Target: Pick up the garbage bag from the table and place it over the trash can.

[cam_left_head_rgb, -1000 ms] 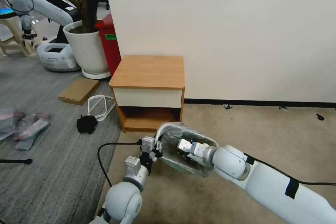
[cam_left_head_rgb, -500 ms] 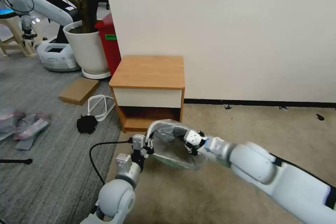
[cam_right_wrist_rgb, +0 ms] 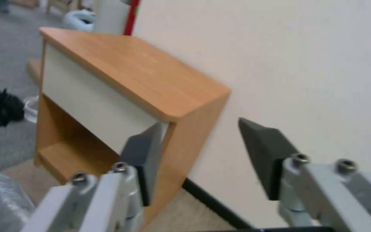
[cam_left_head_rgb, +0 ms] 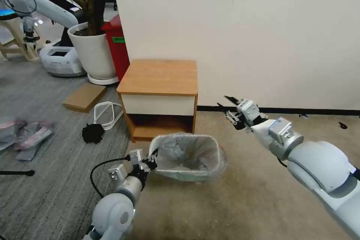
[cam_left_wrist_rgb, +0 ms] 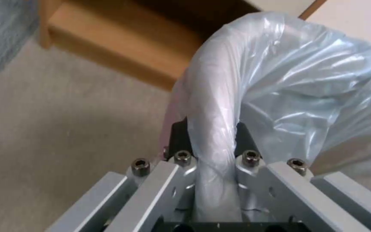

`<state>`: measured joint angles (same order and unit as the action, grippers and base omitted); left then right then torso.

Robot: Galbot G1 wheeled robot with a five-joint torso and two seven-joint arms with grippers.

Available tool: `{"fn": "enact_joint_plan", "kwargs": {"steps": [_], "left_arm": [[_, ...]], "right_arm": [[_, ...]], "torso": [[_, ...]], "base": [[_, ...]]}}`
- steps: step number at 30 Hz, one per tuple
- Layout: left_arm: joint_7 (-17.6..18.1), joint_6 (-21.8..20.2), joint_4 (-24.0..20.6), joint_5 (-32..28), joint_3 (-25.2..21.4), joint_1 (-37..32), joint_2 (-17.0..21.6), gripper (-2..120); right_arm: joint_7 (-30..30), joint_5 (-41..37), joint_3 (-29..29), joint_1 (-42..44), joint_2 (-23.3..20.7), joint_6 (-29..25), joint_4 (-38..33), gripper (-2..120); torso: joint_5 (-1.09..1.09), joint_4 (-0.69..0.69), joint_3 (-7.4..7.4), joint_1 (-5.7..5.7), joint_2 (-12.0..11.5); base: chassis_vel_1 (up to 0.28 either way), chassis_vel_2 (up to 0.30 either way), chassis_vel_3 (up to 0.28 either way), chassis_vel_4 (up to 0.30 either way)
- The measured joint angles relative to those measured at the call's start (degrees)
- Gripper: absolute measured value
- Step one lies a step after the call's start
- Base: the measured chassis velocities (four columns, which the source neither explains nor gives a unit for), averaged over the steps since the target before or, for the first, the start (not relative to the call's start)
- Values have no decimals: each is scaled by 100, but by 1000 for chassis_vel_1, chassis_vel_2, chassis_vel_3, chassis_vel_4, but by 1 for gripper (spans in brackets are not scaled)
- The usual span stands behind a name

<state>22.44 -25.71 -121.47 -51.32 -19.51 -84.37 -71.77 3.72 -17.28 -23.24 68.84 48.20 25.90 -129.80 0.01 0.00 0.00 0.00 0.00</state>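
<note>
The trash can [cam_left_head_rgb: 189, 157] is held up off the beige carpet directly in front of the table [cam_left_head_rgb: 159, 77], its long axis running across the robot from left to right. The garbage bag [cam_left_head_rgb: 187, 150] lines it, with the film folded out over the rim on all visible sides.

The left gripper [cam_left_head_rgb: 150, 162] sits at the can's left short end. In the left wrist view its fingers [cam_left_wrist_rgb: 181, 141] are clamped on the bag-covered rim [cam_left_wrist_rgb: 213, 129], one pad outside the wall and one inside. The left arm is therefore the nearer one, already in contact; the can extends away from it toward the robot's right.

The right gripper [cam_left_head_rgb: 229, 109] is raised well clear, up and to the right of the can near the baseboard, jaws apart and holding nothing, as the right wrist view confirms [cam_right_wrist_rgb: 198, 151].

The bag is thin, translucent grey-white film, heavily creased, slack inside the can and bulging loosely past the right end. Seating appears complete or nearly so.
</note>
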Motion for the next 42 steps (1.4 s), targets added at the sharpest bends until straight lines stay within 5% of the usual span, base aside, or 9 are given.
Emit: {"fn": "enact_joint_plan", "kwargs": {"steps": [5, 15, 23, 42], "left_arm": [[160, -179, 135, -251, 11, -23, -18, 5], [239, -277, 531, -109, 64, -63, -59, 5], [245, -265, 597, 59, 58, -93, -119, 6], [218, -315, 371, 126, 28, -148, -42, 75]], "right_arm": [[18, 310, -273, 483, 526, -160, 22, 70], [35, 404, -574, 737, 894, -249, 74, 104], [42, 347, -610, 725, 895, -276, 90, 112], [56, 249, -687, 693, 826, -272, 106, 98]], "torso": [[-1, 0, 0, 0, 0], [-1, 1, 0, 0, 0], [2, 2, -1, 0, 1], [-1, 0, 0, 0, 0]], "base": [[0, 0, 0, 0], [0, 0, 0, 0], [0, 0, 0, 0], [0, 0, 0, 0]]}}
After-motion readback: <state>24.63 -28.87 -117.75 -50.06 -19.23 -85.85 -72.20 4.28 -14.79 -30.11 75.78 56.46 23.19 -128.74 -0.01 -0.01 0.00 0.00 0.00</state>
